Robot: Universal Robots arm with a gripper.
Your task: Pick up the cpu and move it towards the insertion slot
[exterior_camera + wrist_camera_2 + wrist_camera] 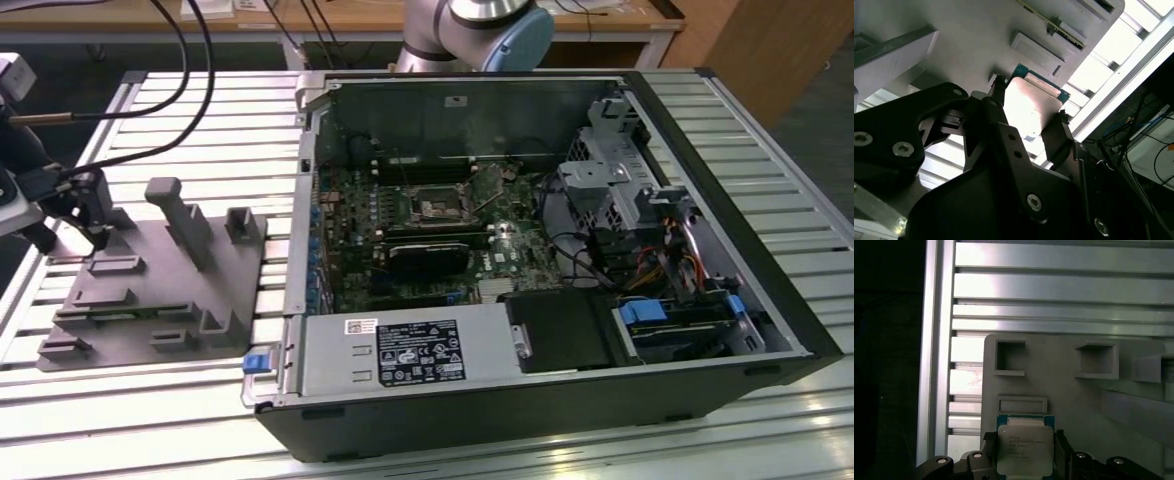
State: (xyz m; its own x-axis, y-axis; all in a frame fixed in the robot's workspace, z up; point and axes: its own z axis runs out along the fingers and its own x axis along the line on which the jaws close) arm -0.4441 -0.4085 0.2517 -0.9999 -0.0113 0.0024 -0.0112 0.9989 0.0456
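In the exterior view the arm (478, 28) is based at twelve o'clock of the open computer case (534, 410). Its tool (91, 222) hangs pointing down at nine o'clock of the case, over the grey fixture tray (160, 290) on the slatted surface (200, 110). In both wrist views the tool's fingers (1056, 137) are closed against opposite edges of the cpu (1024, 450), near one edge of the tray. The insertion slot (438, 207) sits well apart, at three o'clock from the tool, on the green motherboard (350, 270).

A robotics lab or workshop: an opened computer case (534, 420) lies on a slatted metal bench (134, 420), with a robot arm (487, 35) at the top middle of the exterior view and a cabled wooden desk (360, 15) behind.
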